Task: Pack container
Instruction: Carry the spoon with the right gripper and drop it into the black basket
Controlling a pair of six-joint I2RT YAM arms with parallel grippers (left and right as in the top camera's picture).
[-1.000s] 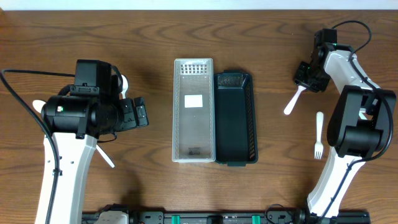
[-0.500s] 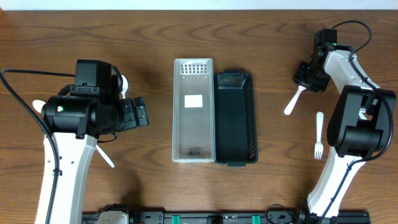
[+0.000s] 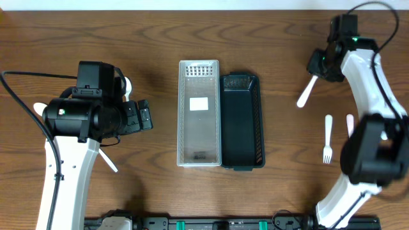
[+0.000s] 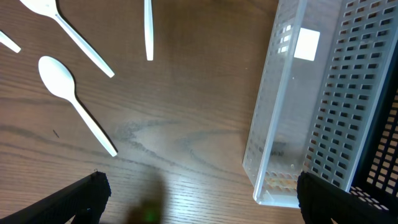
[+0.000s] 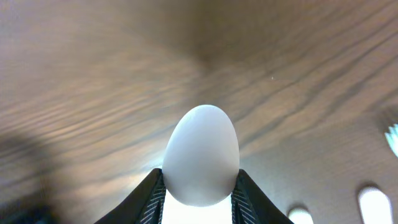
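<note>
My right gripper [image 5: 200,198] was pinched on a white spoon [image 5: 201,154], its 2 fingers [image 5: 154,194] pressing the sides of the neck while the bowl stuck out past the tips. From overhead the spoon hung diagonally off that gripper at the far right of the table [image 3: 281,38], well apart from the containers. The spoon had cleared the wood; the surface behind it was blurred.

My left gripper [image 3: 146,117] was spread wide and held nothing. In my left wrist view its 2 fingers [image 4: 84,198] sat at the bottom corners with bare wood between them.

The clear container [image 3: 199,113] lay in the middle of the table, long side touching the dark basket [image 3: 241,121] on its right. Both looked unfilled apart from a white label in the clear one.

A white fork [image 3: 327,138] lay on the wood beside my right arm, and another pale utensil [image 3: 349,124] lay just beside it. On my left side, 2 more spoons [image 4: 59,81] and a thin white handle [image 4: 148,31] lay loose on the wood, near the clear container but apart from it.
</note>
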